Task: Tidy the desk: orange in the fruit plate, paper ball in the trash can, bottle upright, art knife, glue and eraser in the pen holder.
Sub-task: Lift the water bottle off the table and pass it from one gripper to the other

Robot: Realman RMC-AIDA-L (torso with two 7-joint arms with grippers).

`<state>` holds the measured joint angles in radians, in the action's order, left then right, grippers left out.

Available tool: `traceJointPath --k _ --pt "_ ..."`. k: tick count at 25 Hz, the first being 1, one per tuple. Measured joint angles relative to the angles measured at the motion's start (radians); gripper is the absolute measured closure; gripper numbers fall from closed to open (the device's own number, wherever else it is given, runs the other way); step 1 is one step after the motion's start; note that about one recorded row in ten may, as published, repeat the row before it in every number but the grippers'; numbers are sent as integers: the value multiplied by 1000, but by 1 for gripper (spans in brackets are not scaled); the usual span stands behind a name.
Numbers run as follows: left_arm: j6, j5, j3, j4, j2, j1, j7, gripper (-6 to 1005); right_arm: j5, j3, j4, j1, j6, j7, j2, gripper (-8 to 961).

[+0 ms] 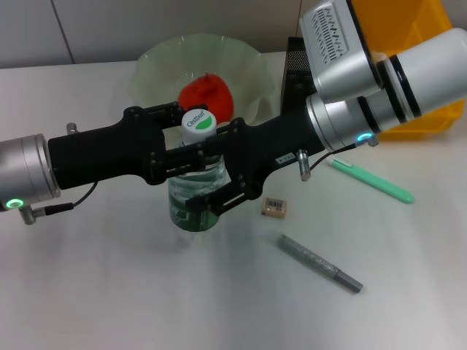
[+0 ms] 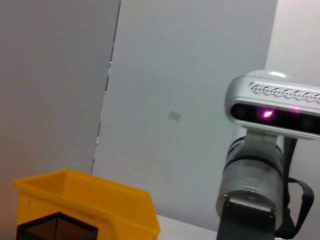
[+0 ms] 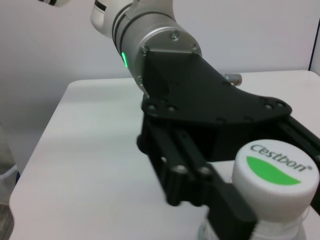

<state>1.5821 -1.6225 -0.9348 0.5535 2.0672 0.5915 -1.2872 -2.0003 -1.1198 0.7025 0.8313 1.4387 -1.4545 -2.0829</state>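
One bottle (image 1: 195,191) stood upright near the centre of the bench (image 1: 109,292), its white cap with a green mark uppermost. Two arms met at it. The left tool (image 1: 191,154) came in from nine o'clock and was closing around the neck just under the cap; the right wrist view showed its black fingers (image 3: 220,192) on either side of the bottle (image 3: 272,195) there. The right tool (image 1: 222,171) reached in from three o'clock and bracketed the body of the bottle, but whether it was pressing the plastic could not be told.

At twelve o'clock from the bottle sat one fruit plate (image 1: 157,65), with one orange (image 1: 206,96) inside, partly hidden behind the cap and the arms. One pen holder (image 1: 294,67) stood at about one o'clock, mostly covered by the right arm, and one trash can (image 1: 419,44) beyond it was cut off by the frame edge.

At about four o'clock from the bottle lay one eraser (image 1: 274,208), close by. One grey pen-like stick (image 1: 319,263) lay farther out at four o'clock, and one green pen-like tool (image 1: 371,181) at three o'clock; what either was could not be made out.
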Motion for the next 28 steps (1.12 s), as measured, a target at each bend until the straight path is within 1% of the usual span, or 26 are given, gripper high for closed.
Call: traceJointPath --k 10,15,28 --pt "-5 1 0 5 0 1 -7 500 0 0 0 -3 -1 1 0 190" --pt "0 4 6 5 -1 -2 -8 549 5 0 4 -7 -1 1 0 190" --pt "6 8 6 19 -3 -5 -22 549 37 -1 1 -14 3 2 0 191"
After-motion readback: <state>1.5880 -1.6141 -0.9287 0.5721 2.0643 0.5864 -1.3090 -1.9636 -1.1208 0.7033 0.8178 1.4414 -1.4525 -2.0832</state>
